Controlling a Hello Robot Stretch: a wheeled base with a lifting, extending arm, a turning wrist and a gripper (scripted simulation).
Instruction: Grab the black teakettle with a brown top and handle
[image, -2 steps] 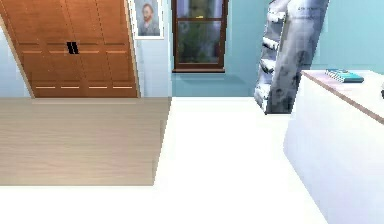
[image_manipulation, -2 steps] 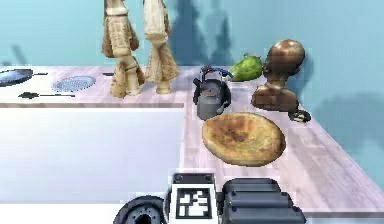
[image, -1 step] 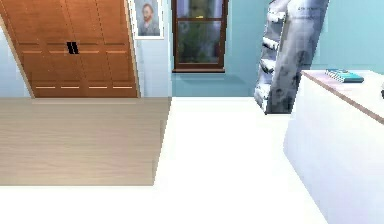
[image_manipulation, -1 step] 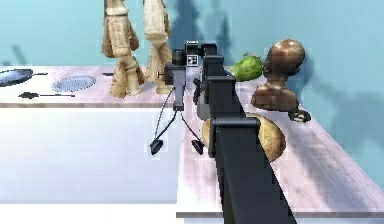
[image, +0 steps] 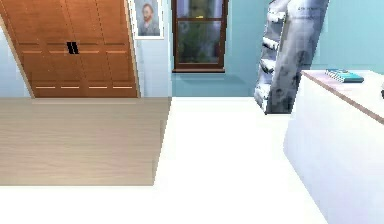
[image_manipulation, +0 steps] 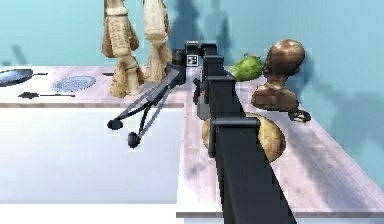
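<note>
My dark 2-finger claw (image_manipulation: 124, 132) hangs by the pink marble worktop (image_manipulation: 330, 172) at its inner corner, near a tan statue (image_manipulation: 126, 60); whether it grips I cannot tell

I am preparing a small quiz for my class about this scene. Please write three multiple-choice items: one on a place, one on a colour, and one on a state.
1. In the arm side view, where does the green round thing sit relative to the dark brown bust?
A) at the bust's left in the picture
B) at the bust's right in the picture
C) on top of the bust

2. In the forward view, what colour is the flat thing on the white counter?
A) red
B) teal
C) yellow

3. How do the brown wooden double doors stand?
A) both shut
B) one swung wide open
C) lying on the floor

Answers:
1 A, since the green shape lies beside the bust's left edge.
2 B, since it shows blue-green against the pale countertop.
3 A, since both leaves meet flush at the dark handles.
</note>
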